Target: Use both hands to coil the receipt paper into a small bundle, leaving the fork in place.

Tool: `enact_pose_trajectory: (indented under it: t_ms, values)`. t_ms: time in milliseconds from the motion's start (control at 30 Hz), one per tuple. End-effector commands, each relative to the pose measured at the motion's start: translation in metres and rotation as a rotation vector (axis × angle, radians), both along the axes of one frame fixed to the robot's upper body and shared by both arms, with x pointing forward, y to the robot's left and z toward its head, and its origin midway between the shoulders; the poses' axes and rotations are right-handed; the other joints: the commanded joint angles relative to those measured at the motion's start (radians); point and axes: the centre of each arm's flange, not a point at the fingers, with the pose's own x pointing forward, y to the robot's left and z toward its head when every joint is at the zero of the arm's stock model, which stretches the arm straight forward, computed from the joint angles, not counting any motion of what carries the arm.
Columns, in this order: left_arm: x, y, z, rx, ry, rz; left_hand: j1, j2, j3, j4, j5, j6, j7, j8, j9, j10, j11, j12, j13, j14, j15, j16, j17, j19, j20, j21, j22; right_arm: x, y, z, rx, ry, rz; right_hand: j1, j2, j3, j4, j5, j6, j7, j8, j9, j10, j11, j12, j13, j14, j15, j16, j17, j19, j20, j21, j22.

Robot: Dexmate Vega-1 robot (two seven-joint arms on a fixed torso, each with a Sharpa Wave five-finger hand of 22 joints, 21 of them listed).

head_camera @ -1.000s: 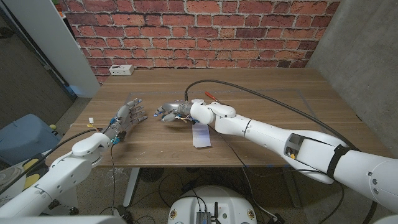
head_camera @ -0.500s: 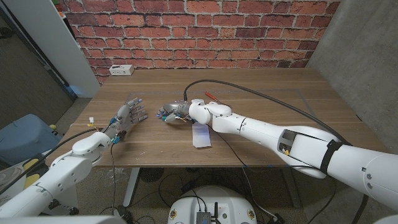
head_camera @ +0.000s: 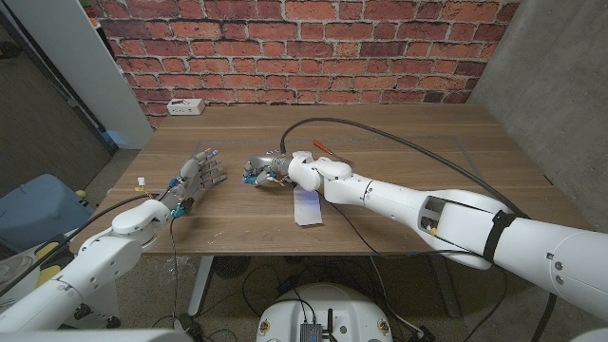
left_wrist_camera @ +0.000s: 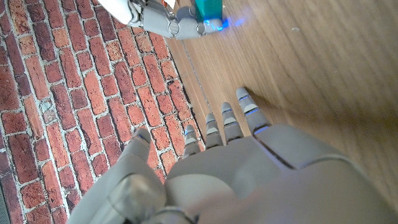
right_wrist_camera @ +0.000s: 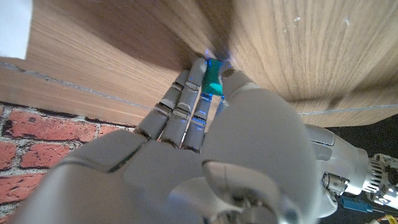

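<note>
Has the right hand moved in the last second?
Yes, slightly. In the head view the right hand has lowered toward the table top, beside the white paper, which lies where it was.

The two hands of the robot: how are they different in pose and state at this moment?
The left hand is open with fingers spread and holds nothing; the right hand has its fingers closed on a small teal object. The left hand is off to the side; the right hand is beside the receipt paper. Both are over the wooden table.
</note>
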Motion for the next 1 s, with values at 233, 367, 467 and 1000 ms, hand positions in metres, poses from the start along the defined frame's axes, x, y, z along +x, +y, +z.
enact_pose_trajectory:
  t_ms: [233, 367, 467, 1000]
  values:
    - [0.003, -0.004, 0.004, 0.005, -0.005, -0.011, -0.01, 0.001, 0.002, 0.008, 0.004, -0.008, -0.004, -0.003, 0.001, 0.005, 0.005, -0.005, 0.003, 0.002, 0.003, 0.0, 0.001, -0.001, 0.003, 0.001, 0.001, -0.004, -0.014, 0.002, 0.11, -0.103, 0.058, 0.079, 0.038, -0.025, 0.002, 0.002, 0.11, 0.015, 0.033, 0.027, 0.102, -0.012, 0.15, 0.128, 0.088, -0.143, 0.105, 0.17, -0.019, -0.018, 0.072, 0.05]
    - [0.007, -0.005, 0.006, 0.011, -0.006, -0.019, -0.011, 0.001, 0.002, 0.008, 0.004, -0.008, -0.004, -0.003, 0.001, 0.006, 0.004, -0.004, 0.003, 0.002, 0.004, 0.0, 0.001, -0.002, 0.003, 0.001, 0.001, -0.009, -0.023, 0.006, 0.151, -0.123, 0.056, 0.091, 0.036, -0.028, 0.002, 0.001, 0.116, 0.021, 0.033, 0.028, 0.105, -0.009, 0.167, 0.147, 0.092, -0.144, 0.112, 0.191, -0.01, -0.031, 0.089, 0.054]
    - [0.009, -0.006, 0.007, 0.015, -0.006, -0.025, -0.012, 0.001, 0.002, 0.009, 0.004, -0.008, -0.005, -0.003, 0.001, 0.005, 0.004, -0.005, 0.003, 0.001, 0.004, 0.0, 0.001, -0.002, 0.003, 0.001, 0.001, -0.012, -0.03, 0.01, 0.18, -0.146, 0.046, 0.099, 0.034, -0.031, 0.003, 0.0, 0.121, 0.022, 0.032, 0.029, 0.101, -0.009, 0.178, 0.161, 0.094, -0.144, 0.115, 0.208, 0.001, -0.049, 0.104, 0.057]
    - [0.022, -0.011, 0.02, 0.041, -0.004, -0.045, -0.016, 0.001, 0.001, 0.01, 0.005, -0.008, -0.005, -0.003, 0.001, 0.005, 0.004, -0.006, 0.003, 0.0, 0.002, 0.0, 0.001, -0.002, 0.003, 0.002, 0.001, -0.025, -0.077, 0.028, 0.313, -0.241, -0.076, 0.11, 0.034, -0.035, 0.007, -0.001, 0.129, 0.022, 0.03, 0.031, 0.096, -0.003, 0.201, 0.191, 0.094, -0.144, 0.11, 0.239, -0.006, -0.061, 0.128, 0.062]
